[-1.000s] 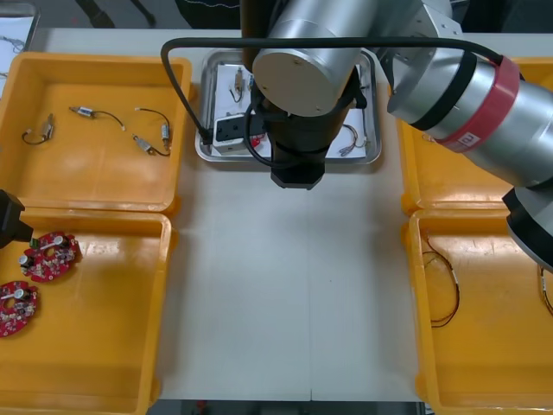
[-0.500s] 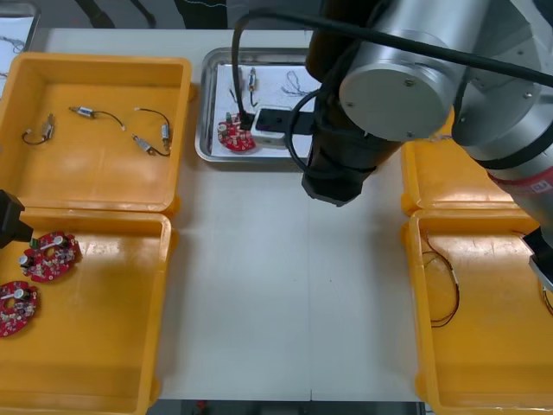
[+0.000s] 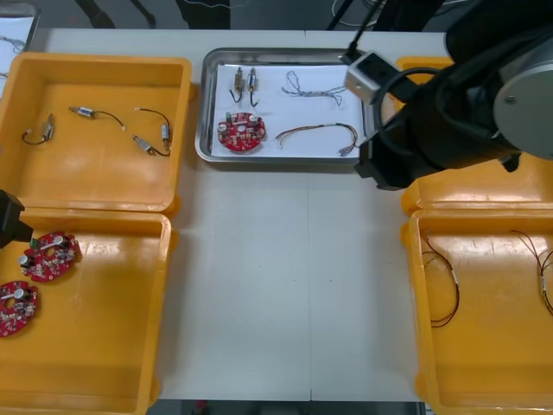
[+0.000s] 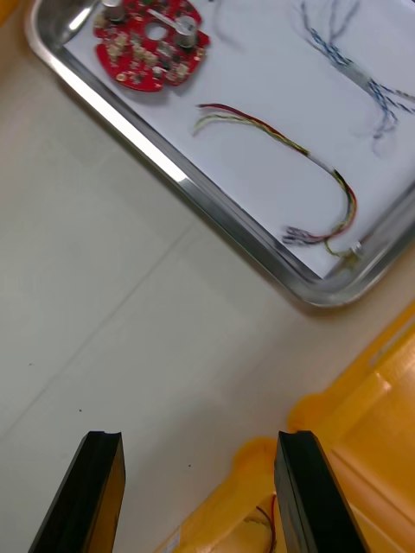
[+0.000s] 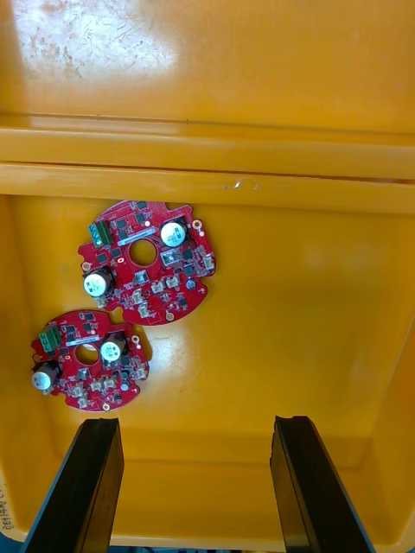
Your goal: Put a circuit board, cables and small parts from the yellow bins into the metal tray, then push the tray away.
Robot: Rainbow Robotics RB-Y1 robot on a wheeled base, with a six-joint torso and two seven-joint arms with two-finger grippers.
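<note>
The metal tray (image 3: 285, 160), white inside, holds a red circuit board (image 3: 241, 132), two small metal parts (image 3: 244, 83), a blue and white cable (image 3: 313, 86) and a red and yellow cable (image 3: 315, 132). My right gripper (image 4: 199, 441) is open and holds nothing. It hangs over bare table by the tray's near right corner (image 4: 320, 289), next to an orange bin rim (image 4: 346, 415). My right arm (image 3: 449, 112) covers the far right bin. At the table's left edge my left gripper (image 5: 194, 423) is open over two red circuit boards (image 5: 147, 259) in the near left bin.
Small metal parts with black cables (image 3: 151, 130) lie in the far left yellow bin (image 3: 95, 194). Red and yellow cables (image 3: 445, 290) are in the near right bin (image 3: 415, 346). Open table stretches between the bins in front of the tray.
My right arm has swung from over the tray to the right, uncovering the tray and its contents. The left arm has stayed put.
</note>
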